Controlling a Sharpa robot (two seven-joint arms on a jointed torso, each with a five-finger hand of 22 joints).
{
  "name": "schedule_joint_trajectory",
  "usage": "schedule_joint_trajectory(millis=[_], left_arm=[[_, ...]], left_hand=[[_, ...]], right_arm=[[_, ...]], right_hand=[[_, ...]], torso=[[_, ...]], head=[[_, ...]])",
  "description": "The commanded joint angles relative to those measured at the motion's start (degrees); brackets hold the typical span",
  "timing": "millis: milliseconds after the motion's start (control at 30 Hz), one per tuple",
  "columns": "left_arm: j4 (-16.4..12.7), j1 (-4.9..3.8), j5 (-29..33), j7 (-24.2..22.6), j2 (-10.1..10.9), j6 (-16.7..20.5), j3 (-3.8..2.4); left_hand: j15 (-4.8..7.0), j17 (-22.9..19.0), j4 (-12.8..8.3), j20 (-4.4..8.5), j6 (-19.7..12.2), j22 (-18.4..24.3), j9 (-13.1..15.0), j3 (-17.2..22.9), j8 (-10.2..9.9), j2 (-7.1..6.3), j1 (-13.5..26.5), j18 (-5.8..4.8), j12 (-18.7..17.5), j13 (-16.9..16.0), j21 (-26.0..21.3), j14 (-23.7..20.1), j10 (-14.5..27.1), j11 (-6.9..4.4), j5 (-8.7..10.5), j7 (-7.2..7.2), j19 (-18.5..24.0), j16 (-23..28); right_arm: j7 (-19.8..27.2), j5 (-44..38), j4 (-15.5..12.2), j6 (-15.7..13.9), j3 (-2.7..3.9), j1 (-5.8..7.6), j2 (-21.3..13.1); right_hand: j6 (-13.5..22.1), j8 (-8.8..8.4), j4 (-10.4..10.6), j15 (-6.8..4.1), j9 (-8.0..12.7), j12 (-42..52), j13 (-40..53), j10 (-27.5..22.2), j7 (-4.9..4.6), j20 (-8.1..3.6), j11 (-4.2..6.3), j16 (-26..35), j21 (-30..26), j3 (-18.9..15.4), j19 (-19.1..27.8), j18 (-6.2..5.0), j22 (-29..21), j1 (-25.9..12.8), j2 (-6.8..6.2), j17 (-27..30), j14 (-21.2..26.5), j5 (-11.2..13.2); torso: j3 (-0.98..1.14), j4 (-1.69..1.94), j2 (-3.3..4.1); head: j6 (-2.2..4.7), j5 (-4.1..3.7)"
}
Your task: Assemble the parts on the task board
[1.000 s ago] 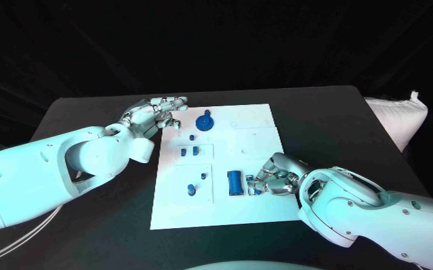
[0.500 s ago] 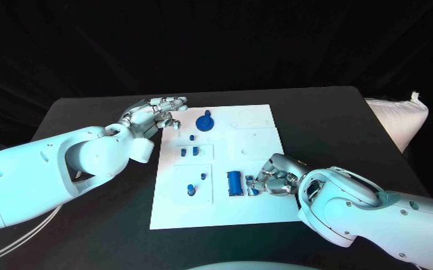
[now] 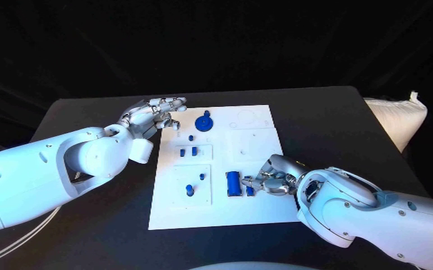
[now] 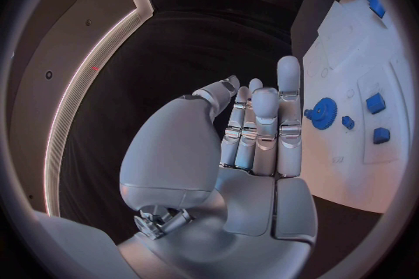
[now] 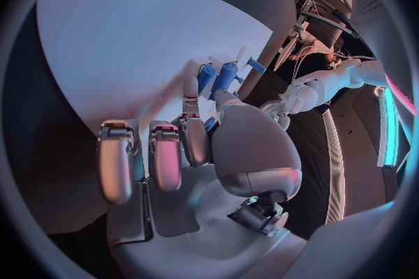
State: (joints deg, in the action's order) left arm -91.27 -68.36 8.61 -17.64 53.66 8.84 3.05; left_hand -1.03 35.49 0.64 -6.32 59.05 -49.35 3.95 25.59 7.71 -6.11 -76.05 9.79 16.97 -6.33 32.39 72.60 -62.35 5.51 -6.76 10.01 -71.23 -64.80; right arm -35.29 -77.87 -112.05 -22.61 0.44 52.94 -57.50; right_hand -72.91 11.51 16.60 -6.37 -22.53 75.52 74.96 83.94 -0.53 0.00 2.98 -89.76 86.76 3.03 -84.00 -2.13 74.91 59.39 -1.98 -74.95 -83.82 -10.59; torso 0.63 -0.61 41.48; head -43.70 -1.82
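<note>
The task board [image 3: 226, 164] lies flat in the middle of the black desk [image 3: 343, 120], and the blue parts sit on it: a round gear-like part [image 3: 204, 122] near its far edge, a pair of small pegs [image 3: 188, 152] below that, one small peg [image 3: 190, 189] nearer the robot, and a long blue block [image 3: 234, 184] lying in the board's near half. A white padded bag [image 3: 397, 120] sits off the desk's right edge. The right robot hand [image 3: 271, 182] hovers over the board just beside the long block, its fingers curled down over a small blue part [image 3: 250, 190] next to the block; the right wrist view shows its fingertips [image 5: 190, 106] above the board close to two blue pieces [image 5: 216, 77], but whether anything is actually pinched cannot be told. Compared with a second ago, this hand has barely moved, and the parts on the board lie as they did. The left robot hand [image 3: 151, 115] hovers by the board's far left corner where it was before, beside the gear-like part and not touching it; in the left wrist view its fingers [image 4: 262, 132] stand straight and close together, released and holding nothing.
</note>
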Motion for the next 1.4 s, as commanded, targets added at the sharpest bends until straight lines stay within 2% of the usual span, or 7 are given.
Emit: schedule_joint_trajectory(millis=[33,133,333,633,900,1267,1400], left_arm=[[-0.02,-0.02,-0.2,-0.2,-0.06,-0.79,-0.01],[-0.02,-0.02,-0.2,-0.19,-0.06,-0.81,-0.01],[0.0,-0.02,-0.2,-0.13,0.01,-0.85,0.0],[0.08,-0.02,-0.2,0.0,0.18,-0.95,0.04],[0.15,-0.01,-0.2,0.0,0.15,-1.04,0.07],[0.06,-0.01,-0.2,0.08,0.15,-1.03,0.08],[0.05,-0.01,-0.2,0.08,0.19,-1.01,0.08]], left_hand=[[0.19,-0.06,-0.17,-0.18,-0.2,0.09,0.02,-0.11,0.23,0.41,0.06,0.64,0.23,-0.05,-0.39,-0.4,0.37,0.18,-0.16,0.02,-0.2,0.06],[0.19,-0.06,-0.17,-0.18,-0.2,0.09,0.02,-0.11,0.23,0.41,0.06,0.64,0.23,-0.05,-0.39,-0.4,0.37,0.18,-0.16,0.02,-0.2,0.06],[0.19,-0.06,-0.17,-0.18,-0.2,0.09,0.02,-0.11,0.23,0.41,0.06,0.64,0.23,-0.05,-0.39,-0.4,0.37,0.18,-0.16,0.02,-0.2,0.06],[0.19,-0.06,-0.17,-0.18,-0.2,0.09,0.02,-0.11,0.23,0.41,0.06,0.64,0.23,-0.05,-0.39,-0.4,0.37,0.18,-0.16,0.02,-0.2,0.06],[0.2,-0.2,-0.27,-0.17,-0.25,0.14,0.01,-0.16,0.26,0.36,0.06,0.64,0.38,-0.05,-0.45,-0.47,0.52,0.18,-0.17,0.02,-0.19,0.06],[0.2,-0.2,-0.27,-0.17,-0.25,0.14,0.01,-0.16,0.26,0.36,0.06,0.64,0.38,-0.05,-0.45,-0.47,0.52,0.18,-0.17,0.02,-0.19,0.06],[0.2,-0.2,-0.27,-0.17,-0.25,0.14,0.01,-0.16,0.26,0.36,0.06,0.64,0.38,-0.05,-0.45,-0.47,0.52,0.18,-0.17,0.02,-0.19,0.06]], right_arm=[[0.27,-1.35,-0.17,0.82,-0.04,-0.09,0.09],[0.29,-1.73,-0.23,0.78,-0.04,-0.09,-0.05],[0.63,-2.03,-0.83,0.71,-0.03,-0.09,-0.7],[2.09,-1.14,-2.35,2.31,-0.03,-0.11,-2.58],[1.98,-1.33,-2.01,3.2,-0.03,-0.13,-2.88],[1.05,-2.47,-0.69,4.91,-0.03,-0.18,-1.95],[0.91,-2.65,0.14,5.55,-0.03,-0.18,-1.26]], right_hand=[[0.7,0.56,0.04,-0.4,-0.43,0.18,8.68,3.95,-0.06,-0.55,0.47,-0.24,0.25,-1.94,-4.56,1.19,11.92,-1.26,0.33,-15.05,-6.18,2.38],[0.99,0.93,0.04,-0.4,-0.86,0.13,8.73,3.94,-0.06,-0.55,0.46,-0.24,0.2,-3.61,-4.54,1.17,11.89,-1.67,0.75,-15.05,-6.18,4.1],[1.22,1.16,-0.09,-0.39,-1.13,0.19,8.8,3.94,-0.07,-0.55,0.45,-0.24,0.17,-4.64,-4.53,1.17,11.87,-1.26,0.76,-15.05,-6.18,4.83],[2.09,1.93,-2.32,-0.36,-2.06,0.0,8.88,3.87,-0.11,-0.52,0.4,-0.24,0.06,-6.53,-4.48,1.14,11.8,5.84,0.51,-15.05,-6.18,4.76],[2.54,2.3,-4.73,-0.34,-2.52,-0.08,8.94,3.84,-0.13,-0.48,0.39,-0.24,-0.01,-6.75,-4.45,1.12,11.76,10.57,1.47,-15.05,-6.18,5.35],[2.87,2.41,-5.22,-0.35,-2.69,-0.29,8.9,3.79,-0.11,-0.49,0.42,-0.17,-0.12,-6.47,-4.4,1.09,11.67,12.03,3.55,-14.95,-6.16,4.15],[2.92,2.43,-5.28,-0.35,-2.72,-0.25,8.92,3.8,-0.1,-0.49,0.42,-0.18,-0.13,-6.41,-4.39,1.09,11.66,12.21,3.88,-14.97,-6.16,4.05]], torso=[[0.01,-0.01,-0.03],[0.0,-0.01,-0.02],[0.05,-0.01,-0.02],[0.02,-0.11,-0.02],[-0.04,0.03,-0.01],[-0.07,0.11,0.07],[0.0,0.01,0.04]], head=[[0.0,-0.08],[-0.02,-0.09],[-0.02,-0.1],[-0.01,-0.07],[-0.02,-0.02],[-0.18,0.0],[-0.3,0.16]])
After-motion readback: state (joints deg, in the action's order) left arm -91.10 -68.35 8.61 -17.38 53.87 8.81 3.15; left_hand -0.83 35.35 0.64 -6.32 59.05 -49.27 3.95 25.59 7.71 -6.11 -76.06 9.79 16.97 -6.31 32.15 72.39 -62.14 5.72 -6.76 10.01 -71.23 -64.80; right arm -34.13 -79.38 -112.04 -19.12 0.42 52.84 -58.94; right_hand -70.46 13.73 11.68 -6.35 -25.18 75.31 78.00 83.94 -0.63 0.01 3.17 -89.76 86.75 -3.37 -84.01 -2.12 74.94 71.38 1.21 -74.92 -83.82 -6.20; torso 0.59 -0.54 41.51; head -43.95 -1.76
